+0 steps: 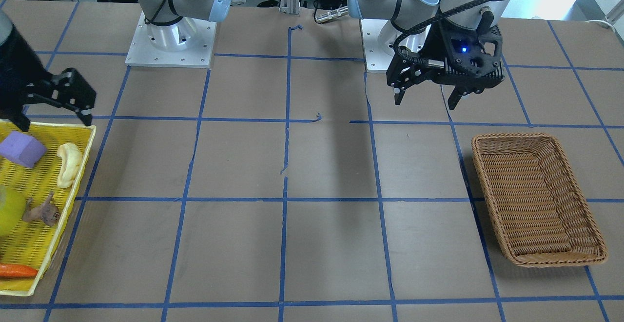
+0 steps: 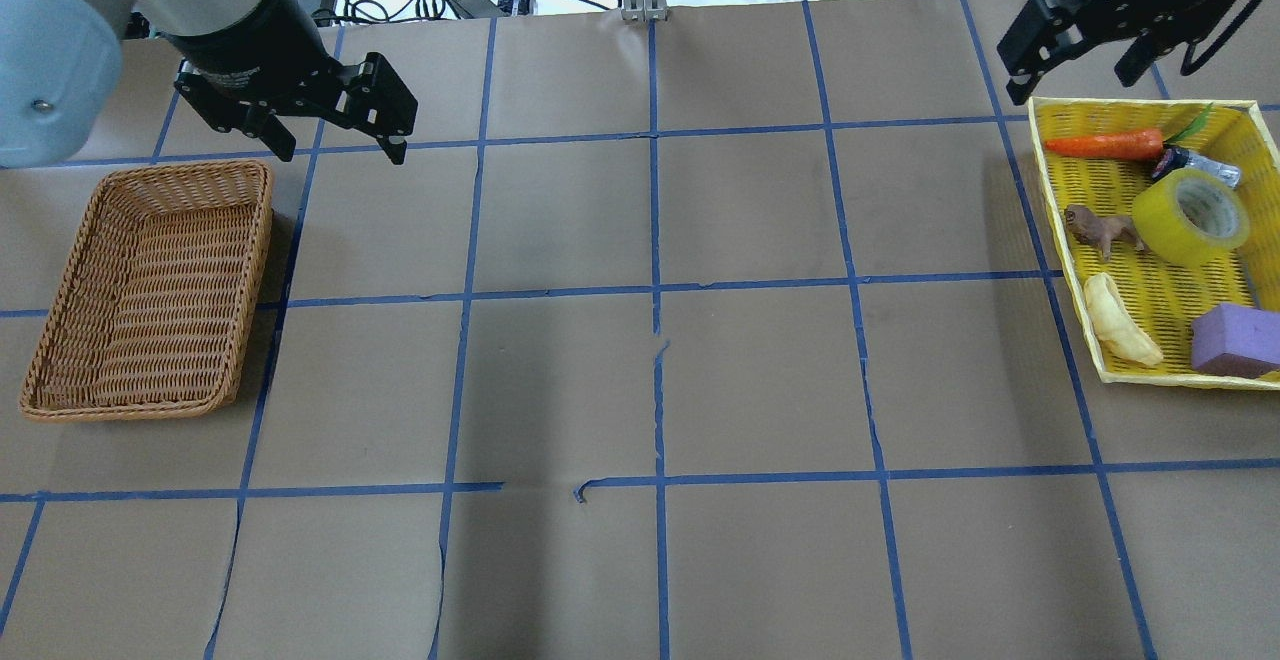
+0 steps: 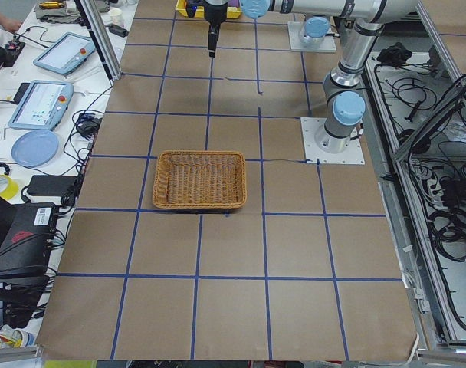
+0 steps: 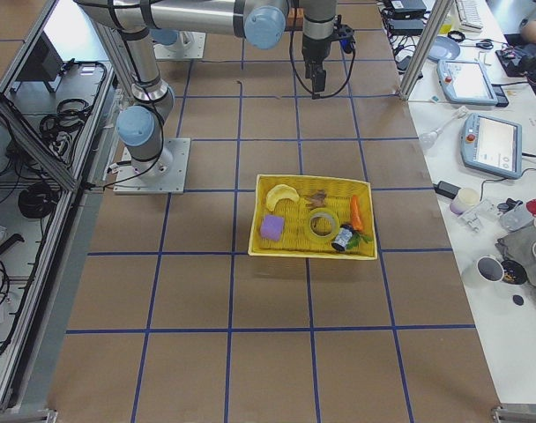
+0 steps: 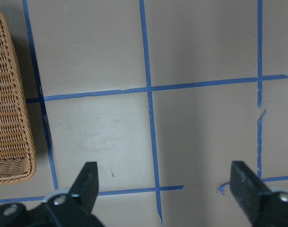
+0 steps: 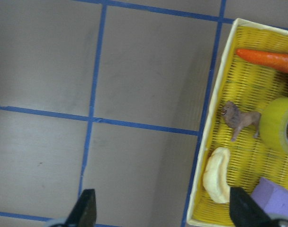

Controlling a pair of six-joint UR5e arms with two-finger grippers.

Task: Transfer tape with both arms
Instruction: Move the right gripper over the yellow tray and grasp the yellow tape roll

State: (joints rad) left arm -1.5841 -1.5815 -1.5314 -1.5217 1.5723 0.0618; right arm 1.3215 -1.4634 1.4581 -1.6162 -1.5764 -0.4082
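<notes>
Fingers are spread wide and empty on both the left gripper (image 2: pixel 342 153), near the wicker basket (image 2: pixel 130 408), and the right gripper (image 2: pixel 1068 80), near the yellow tray (image 2: pixel 1095 185). The tape (image 2: pixel 1190 217) lies untouched in that tray. Pick-up, hand-over and placement all appear left to do.

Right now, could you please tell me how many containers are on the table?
2. A wicker basket lies on the robot's left side of the table; a yellow tray holding the tape and other objects lies on its right side. Nothing seems hidden.
</notes>
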